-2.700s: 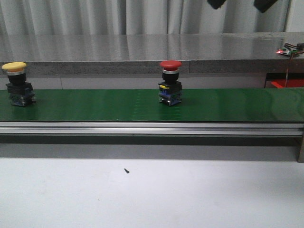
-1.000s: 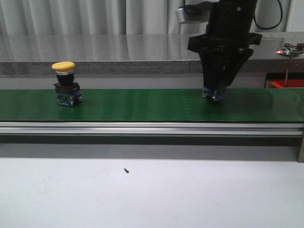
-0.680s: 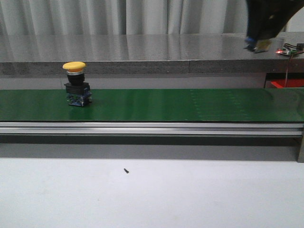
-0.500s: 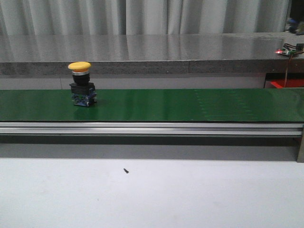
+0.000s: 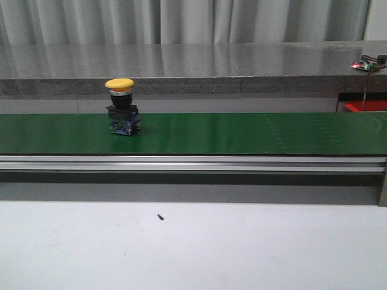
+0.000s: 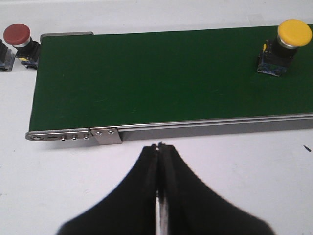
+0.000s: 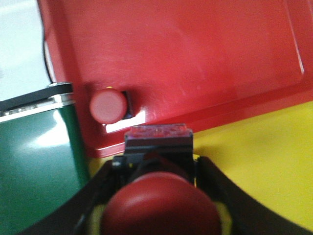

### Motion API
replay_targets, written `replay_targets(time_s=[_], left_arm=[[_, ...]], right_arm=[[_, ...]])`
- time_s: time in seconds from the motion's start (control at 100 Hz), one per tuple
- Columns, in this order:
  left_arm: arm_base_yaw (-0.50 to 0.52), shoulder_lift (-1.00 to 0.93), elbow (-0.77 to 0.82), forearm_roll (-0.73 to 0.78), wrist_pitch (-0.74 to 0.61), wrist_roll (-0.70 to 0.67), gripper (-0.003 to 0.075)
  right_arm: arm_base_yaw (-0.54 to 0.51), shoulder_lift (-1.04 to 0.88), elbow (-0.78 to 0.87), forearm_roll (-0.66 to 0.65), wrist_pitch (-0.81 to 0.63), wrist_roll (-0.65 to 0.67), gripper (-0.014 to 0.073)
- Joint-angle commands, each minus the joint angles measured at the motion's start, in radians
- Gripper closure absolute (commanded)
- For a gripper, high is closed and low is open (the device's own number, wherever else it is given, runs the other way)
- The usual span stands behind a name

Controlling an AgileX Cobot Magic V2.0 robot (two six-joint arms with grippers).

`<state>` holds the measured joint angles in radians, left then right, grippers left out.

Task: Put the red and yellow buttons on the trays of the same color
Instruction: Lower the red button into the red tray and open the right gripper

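Gripping a red button (image 7: 159, 208), the right hand (image 7: 156, 166) hangs above the red tray (image 7: 186, 58) edge.

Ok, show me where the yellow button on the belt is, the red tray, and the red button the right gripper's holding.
yellow button (image 5: 120, 84): front view, on its yellow cap.
red tray (image 7: 195, 54): right wrist view, on its bare floor.
held red button (image 7: 161, 205): right wrist view, on its red cap, between the right gripper's fingers.

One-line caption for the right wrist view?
Right tool holds a red button above the red tray, where another red button already sits.
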<state>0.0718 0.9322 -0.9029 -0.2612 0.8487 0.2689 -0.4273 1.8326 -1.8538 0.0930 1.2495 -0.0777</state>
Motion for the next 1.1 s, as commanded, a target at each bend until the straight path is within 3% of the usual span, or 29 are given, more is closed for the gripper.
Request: replay_targets(time_s=[0.0,0.32,0.99,1.09], left_arm=[[-0.008,-0.013,-0.027,-0.017,-0.052,0.001,0.0740],[-0.008,-0.013,-0.027,-0.017,-0.052,0.001,0.0740],[-0.008,-0.013,-0.027,-0.017,-0.052,0.001,0.0740],[-0.008,-0.013,-0.027,-0.017,-0.054,0.001,0.0740]], right_arm=[[-0.032,-0.010,-0.029,0.040,-0.037,0.010,0.0347],[-0.040,0.146,-0.032,0.052,-0.169,0.008,0.0347],[-0.036,0.380,-0.151,0.052,-0.133,0.008,0.0345],[-0.036,0.394,-0.151,0.051,-0.129,0.001,0.0279]])
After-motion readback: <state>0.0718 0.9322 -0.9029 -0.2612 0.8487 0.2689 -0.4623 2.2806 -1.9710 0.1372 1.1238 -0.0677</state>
